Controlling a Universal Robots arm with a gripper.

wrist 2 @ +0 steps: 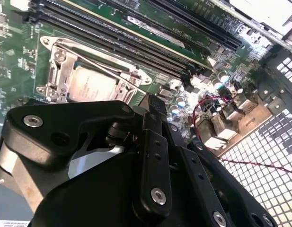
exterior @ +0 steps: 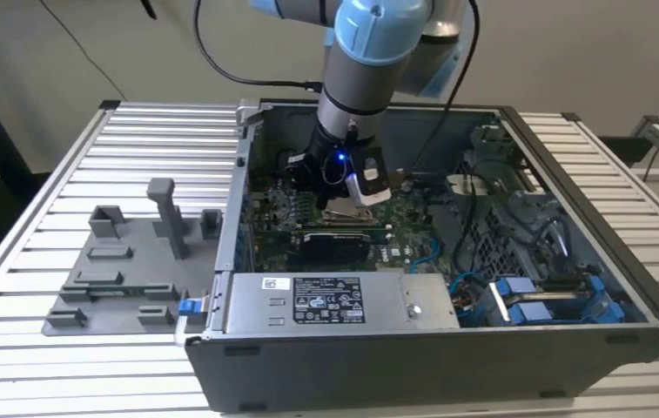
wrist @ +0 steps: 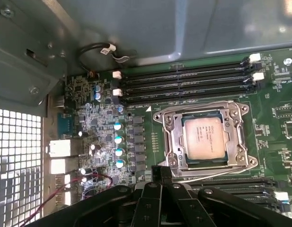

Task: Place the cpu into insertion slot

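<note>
Exterior view: the arm reaches down into an open computer case that lies on a slatted metal table. The gripper hangs low over the green motherboard, just above the insertion slot. A grey fixture plate with upright blocks sits on the table at the exterior view's left, outside the case. I cannot tell from here whether the fingers are open or closed.

Second wrist view: the black gripper linkage covers the foreground. Beyond it the insertion slot shows its shiny frame, and the cpu lies inside it, tan face up. The fingertips are near the frame's edge; nothing is visible between them, but their spread is not clear.

First wrist view: the cpu is seated flat within the insertion slot, with the wire lever along the frame's near edge. Long black memory slots run beside the socket.
</note>
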